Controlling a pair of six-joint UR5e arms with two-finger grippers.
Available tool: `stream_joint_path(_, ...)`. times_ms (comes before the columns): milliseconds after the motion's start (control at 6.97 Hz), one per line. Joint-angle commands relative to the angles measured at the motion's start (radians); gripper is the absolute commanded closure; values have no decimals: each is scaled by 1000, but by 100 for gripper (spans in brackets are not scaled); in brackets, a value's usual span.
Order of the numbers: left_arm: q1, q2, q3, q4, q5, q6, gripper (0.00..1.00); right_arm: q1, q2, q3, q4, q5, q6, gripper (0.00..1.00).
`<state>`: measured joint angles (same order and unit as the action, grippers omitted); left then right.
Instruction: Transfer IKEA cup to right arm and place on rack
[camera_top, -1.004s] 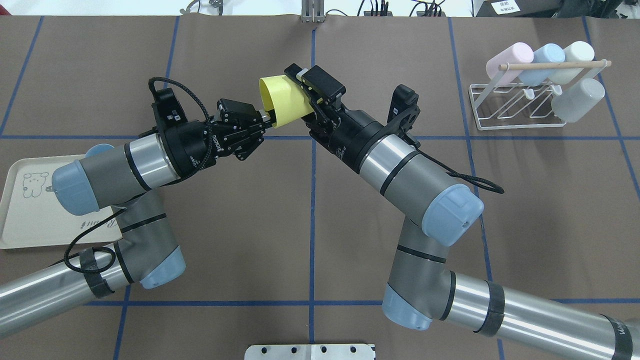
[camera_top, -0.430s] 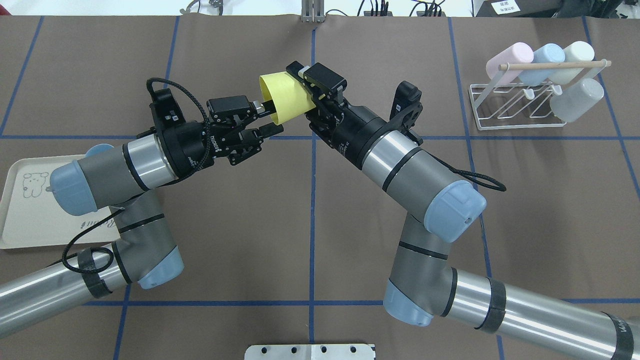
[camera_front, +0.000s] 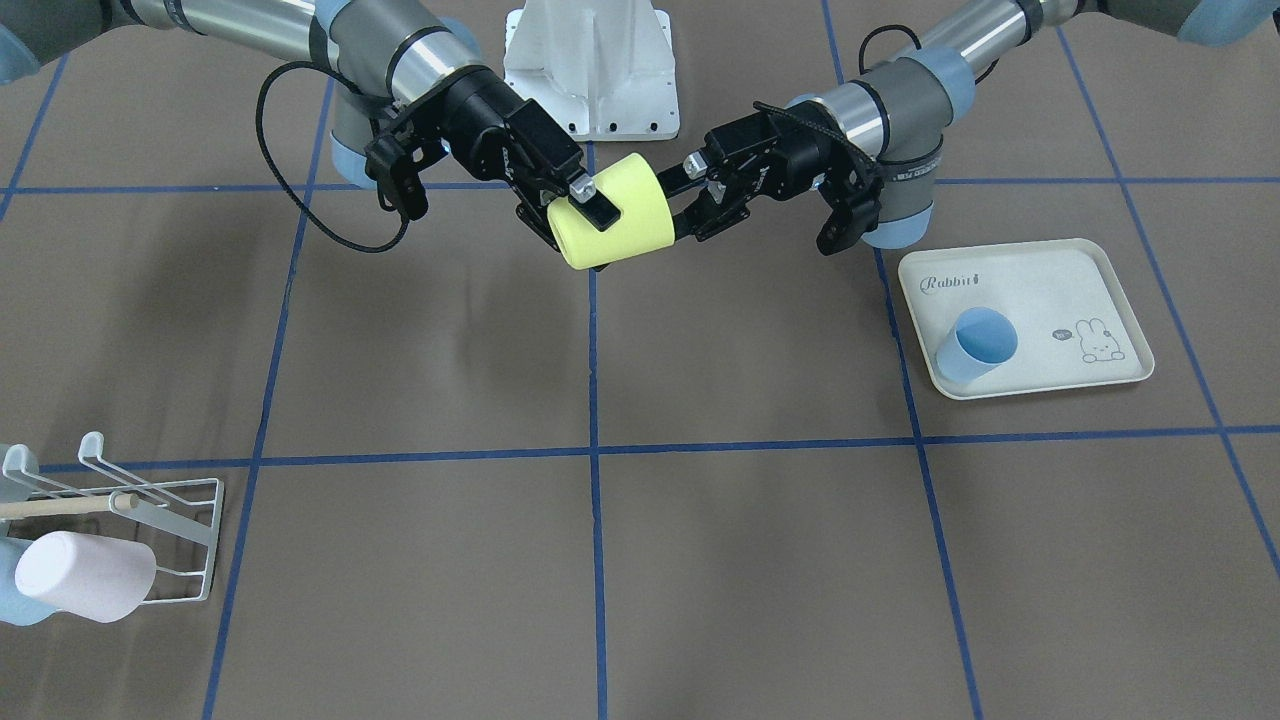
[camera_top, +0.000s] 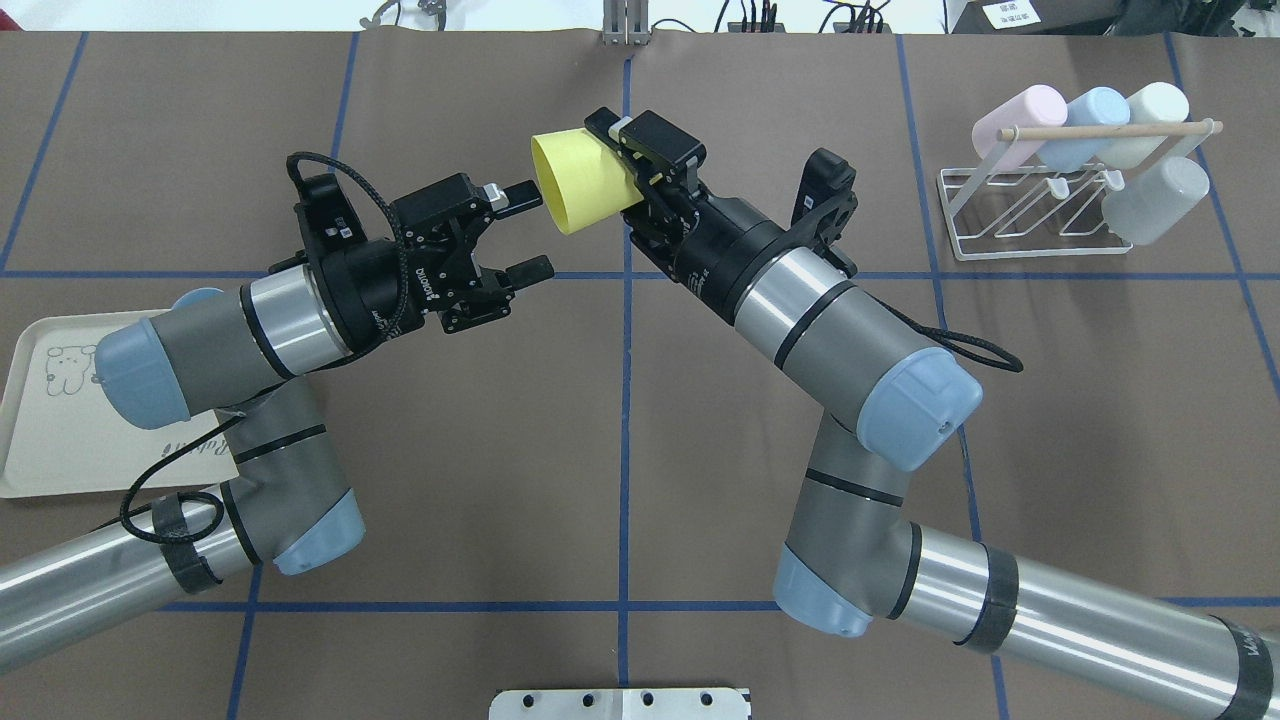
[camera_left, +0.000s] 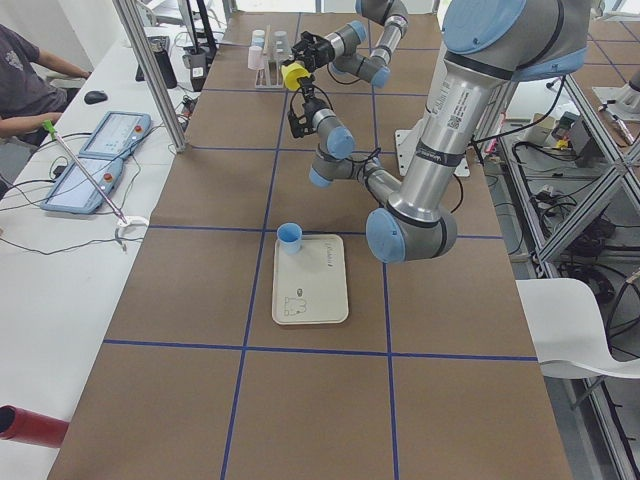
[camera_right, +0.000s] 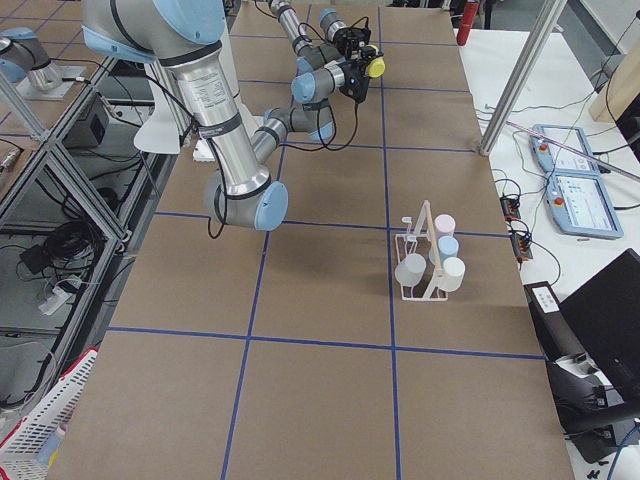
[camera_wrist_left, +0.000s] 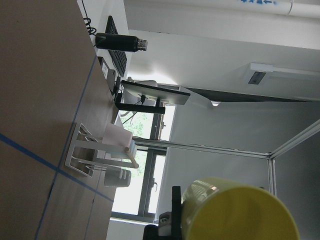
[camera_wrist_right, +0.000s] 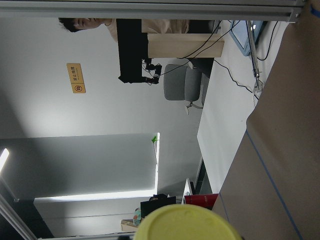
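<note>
We see the left gripper (camera_top: 525, 232) wide open and empty, just left of the yellow cup (camera_top: 578, 192). The right gripper (camera_top: 628, 178) is closed on the cup, and one of its fingers is hidden. Well to its right, across open table (camera_top: 1050, 400), stands the rack (camera_top: 1040, 215).

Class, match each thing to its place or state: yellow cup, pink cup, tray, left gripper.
Things:
1. yellow cup
2. pink cup
3. tray
4. left gripper

Places or states:
A. on the rack
B. jaws open, holding nothing
C. held by the right gripper
D. carries a blue cup

Pairs: 1-C, 2-A, 3-D, 4-B
</note>
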<state>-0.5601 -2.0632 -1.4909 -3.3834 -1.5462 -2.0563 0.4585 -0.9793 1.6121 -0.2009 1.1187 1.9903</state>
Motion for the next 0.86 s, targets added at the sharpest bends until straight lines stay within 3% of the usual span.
stream_joint_path(0,-21,3,1,9,-2,45,0,37,-4,-33,-2,0,-58,100)
stream_joint_path(287,-43,21,1,71,-2,143,0,83,-5,-90,-9,-2,-167,100)
stream_joint_path(717,-134,75,-9,168,-12,151,0,152,-8,-40,-274,-32,-324,100)
